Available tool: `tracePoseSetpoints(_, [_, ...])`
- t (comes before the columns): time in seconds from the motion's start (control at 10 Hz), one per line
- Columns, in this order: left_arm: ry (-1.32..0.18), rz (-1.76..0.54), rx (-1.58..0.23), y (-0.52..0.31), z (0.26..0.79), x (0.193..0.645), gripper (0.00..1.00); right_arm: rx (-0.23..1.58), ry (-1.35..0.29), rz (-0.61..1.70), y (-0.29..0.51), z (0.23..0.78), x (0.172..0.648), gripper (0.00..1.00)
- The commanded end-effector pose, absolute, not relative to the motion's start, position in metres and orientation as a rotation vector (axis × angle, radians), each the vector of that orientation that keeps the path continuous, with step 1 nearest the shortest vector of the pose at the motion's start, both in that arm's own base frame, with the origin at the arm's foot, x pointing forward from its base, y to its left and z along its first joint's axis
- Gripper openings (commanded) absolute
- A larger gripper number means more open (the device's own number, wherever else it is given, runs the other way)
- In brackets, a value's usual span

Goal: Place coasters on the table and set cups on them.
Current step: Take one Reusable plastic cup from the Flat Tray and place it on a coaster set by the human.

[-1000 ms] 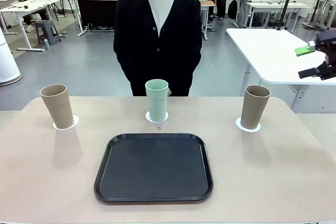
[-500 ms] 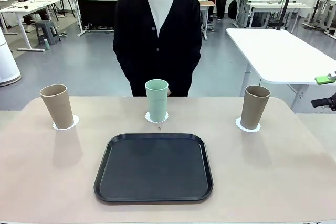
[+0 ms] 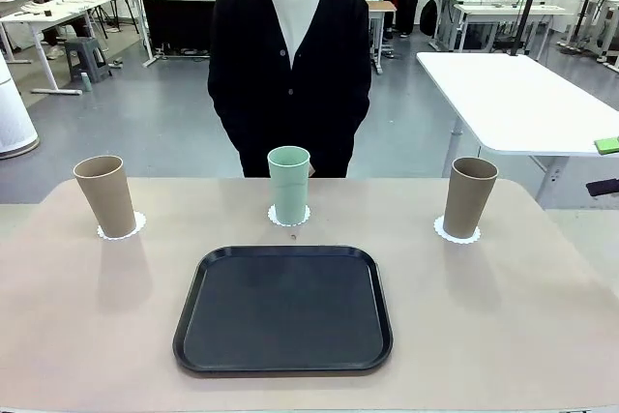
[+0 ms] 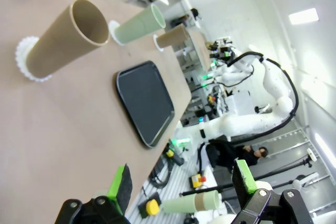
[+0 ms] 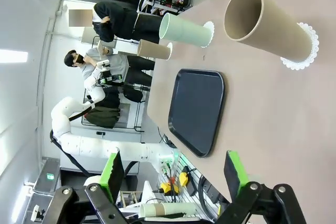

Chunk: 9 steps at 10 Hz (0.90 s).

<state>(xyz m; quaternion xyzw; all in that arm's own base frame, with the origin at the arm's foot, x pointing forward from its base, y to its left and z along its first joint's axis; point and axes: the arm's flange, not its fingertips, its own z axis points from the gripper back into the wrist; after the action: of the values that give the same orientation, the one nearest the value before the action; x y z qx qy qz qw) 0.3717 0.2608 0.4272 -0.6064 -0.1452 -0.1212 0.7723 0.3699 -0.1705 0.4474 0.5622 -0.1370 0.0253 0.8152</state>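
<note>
A busy lab with white-topped tables stretches behind the beige table (image 3: 87, 336), where a person (image 3: 290, 65) in a dark cardigan stands at the far edge. Three coasters sit in a row across the far half of the table, each bearing an upright cup: the left tan cup (image 3: 105, 196) on the left coaster (image 3: 121, 229), the mint cup (image 3: 288, 184) on the middle coaster (image 3: 288, 218), the right tan cup (image 3: 469, 197) on the right coaster (image 3: 455, 231). An empty black tray (image 3: 282, 309) lies nearer the robot, in front of the mint cup. A second ago the right gripper hung in plain sight above the right end of the table; now just its pad tips (image 3: 607, 146) show at the picture's right edge, so the arm has drawn away. The right gripper (image 5: 173, 174) and the left gripper (image 4: 181, 179) both stand wide, holding nothing. The setting looks finished, nothing left to place.
</note>
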Motion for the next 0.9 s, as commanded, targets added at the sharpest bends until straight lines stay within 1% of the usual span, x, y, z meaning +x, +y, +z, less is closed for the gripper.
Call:
tracePoseSetpoints(0.0, [-0.317,-0.265,-1.311,0.2608,0.4294,0.3713,1.0,1.208,-0.283,0.061,-0.1677,0.4448,0.3704,1.0])
tracePoseSetpoints(0.8, [-0.317,-0.265,-1.311,0.2608,0.4294,0.3713,1.0,1.208,-0.283,0.061,-0.1677,0.4448,0.3704,1.0])
